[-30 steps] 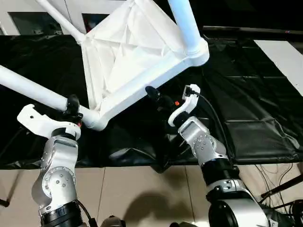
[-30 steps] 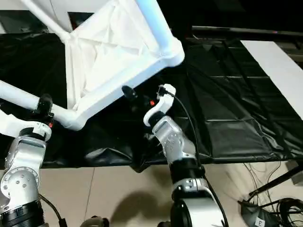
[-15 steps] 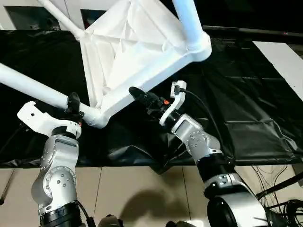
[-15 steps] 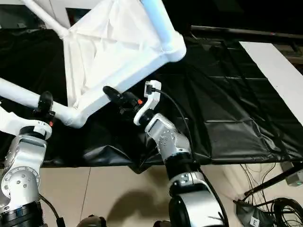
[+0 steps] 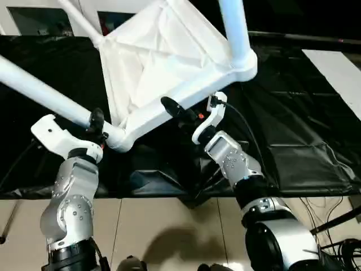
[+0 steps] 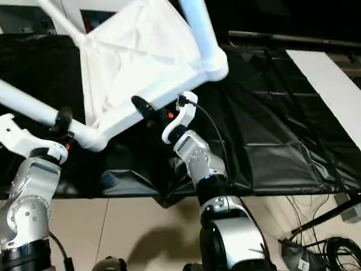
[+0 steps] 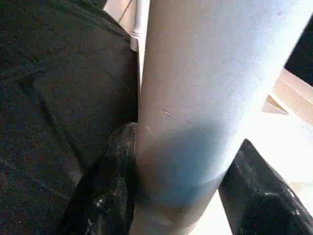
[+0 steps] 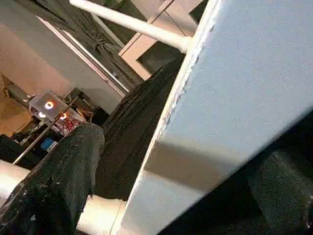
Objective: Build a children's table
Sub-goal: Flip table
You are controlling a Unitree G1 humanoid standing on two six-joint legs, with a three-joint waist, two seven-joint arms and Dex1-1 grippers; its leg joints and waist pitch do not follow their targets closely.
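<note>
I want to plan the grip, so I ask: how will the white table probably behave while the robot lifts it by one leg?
The table looks like hollow ribbed plastic, so probably stiff and light. The leg in the left gripper is smooth and round, so it may twist or slip. Tilted and held near one corner, it could swing; the right gripper at the rim may help.

The white table top point(image 5: 169, 62) runs off the head view's edge at 12 o'clock, so one far corner stays unseen. Three legs are cut short: one point(image 5: 39, 93) at 9 o'clock, one point(image 5: 234, 28) at 12, one point(image 5: 79, 20) at 11. The right gripper point(image 5: 172, 108) partly covers the top's rim
</note>
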